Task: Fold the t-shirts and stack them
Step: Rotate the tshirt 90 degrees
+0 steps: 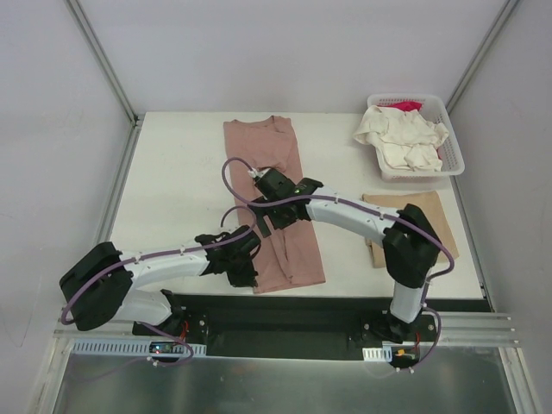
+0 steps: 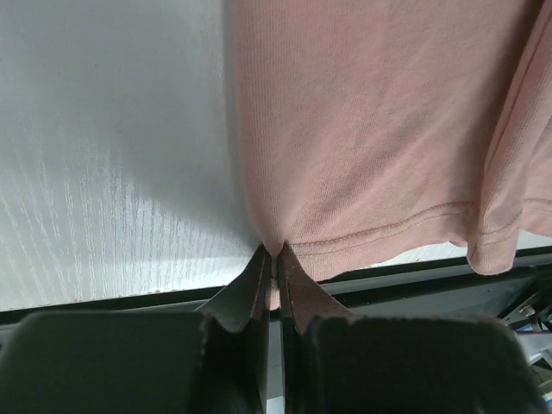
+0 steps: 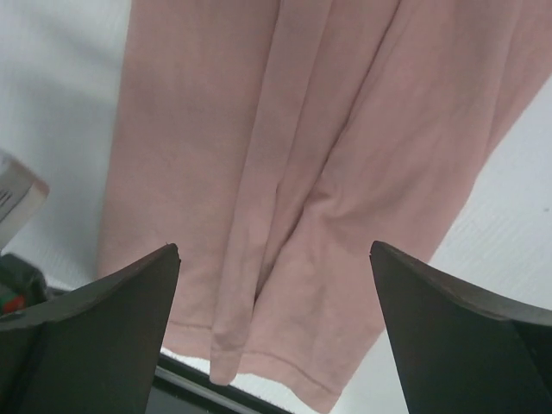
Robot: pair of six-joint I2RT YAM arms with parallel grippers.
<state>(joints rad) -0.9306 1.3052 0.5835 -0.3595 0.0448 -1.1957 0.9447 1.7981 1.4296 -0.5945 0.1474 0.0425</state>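
A dusty-pink t-shirt (image 1: 274,155) lies lengthwise on the middle of the white table (image 1: 172,181), its sides folded in, plain side up. My left gripper (image 1: 245,274) is at the shirt's near-left corner. In the left wrist view it (image 2: 276,255) is shut on the hem corner of the shirt (image 2: 371,129). My right gripper (image 1: 266,226) hovers over the shirt's lower half. In the right wrist view it (image 3: 274,250) is wide open and empty above the shirt (image 3: 285,155). A folded tan t-shirt (image 1: 416,226) lies at the right.
A white slatted basket (image 1: 454,159) at the back right holds a crumpled cream t-shirt (image 1: 401,138) and a magenta one (image 1: 405,106). The table's near edge with a dark rail (image 2: 414,280) runs just below the pink shirt's hem.
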